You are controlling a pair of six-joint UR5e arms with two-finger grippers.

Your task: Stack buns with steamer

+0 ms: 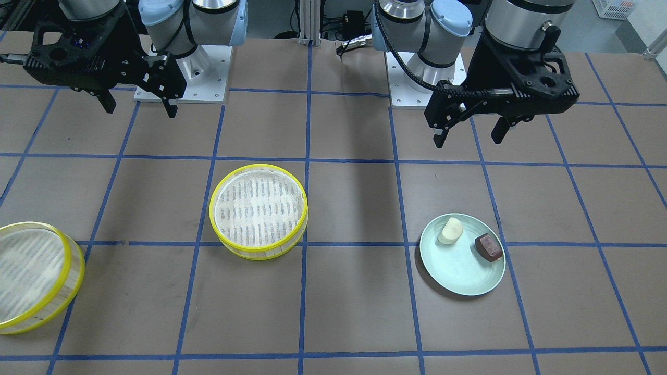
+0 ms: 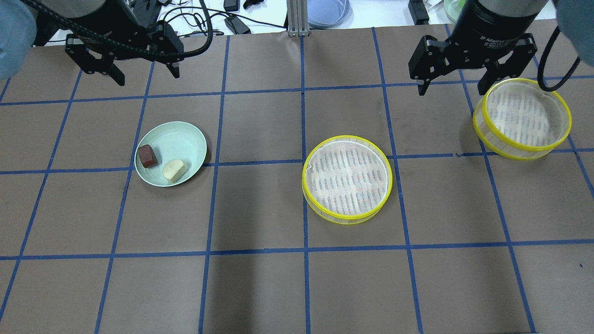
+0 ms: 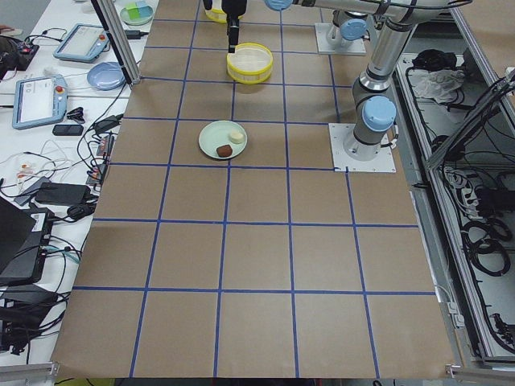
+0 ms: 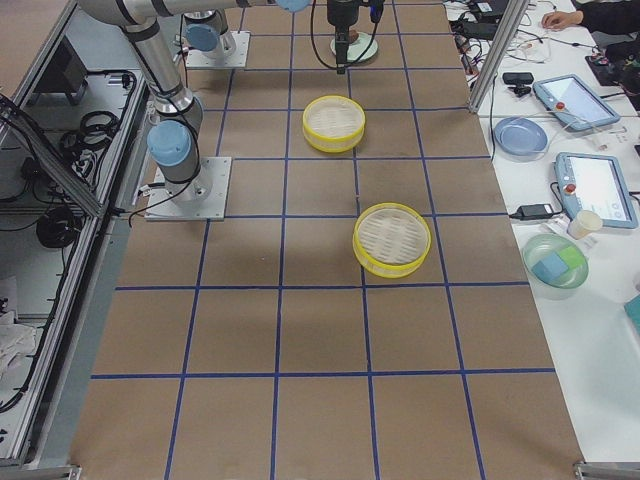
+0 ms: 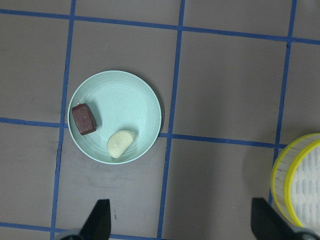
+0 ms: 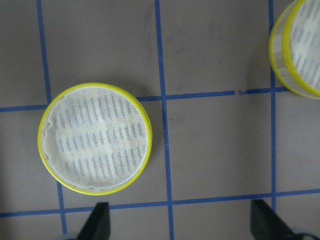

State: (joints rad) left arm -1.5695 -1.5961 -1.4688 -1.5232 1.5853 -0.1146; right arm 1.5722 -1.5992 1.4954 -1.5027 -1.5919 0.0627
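The cream-white bun (image 1: pixel 451 230) and the dark red-brown bun (image 1: pixel 489 247) lie side by side on a pale green plate (image 1: pixel 461 276). One steamer tray (image 1: pixel 259 208) stands near the table's middle and holds nothing. The second tray (image 1: pixel 31 276) stands at the robot's right end. My left gripper (image 1: pixel 468 138) hangs open and empty above the table, behind the plate. My right gripper (image 1: pixel 139 109) hangs open and empty, behind and between the trays. The left wrist view shows the plate (image 5: pixel 130 105) with both buns. The right wrist view shows the middle tray (image 6: pixel 95 137).
The brown table carries a blue tape grid. Both arm bases (image 1: pixel 182 78) (image 1: pixel 424 78) are bolted at the robot's edge. Beyond the far edge a white bench holds cables, tablets and a blue dish (image 2: pixel 327 11). A post (image 2: pixel 293 18) stands at the far middle.
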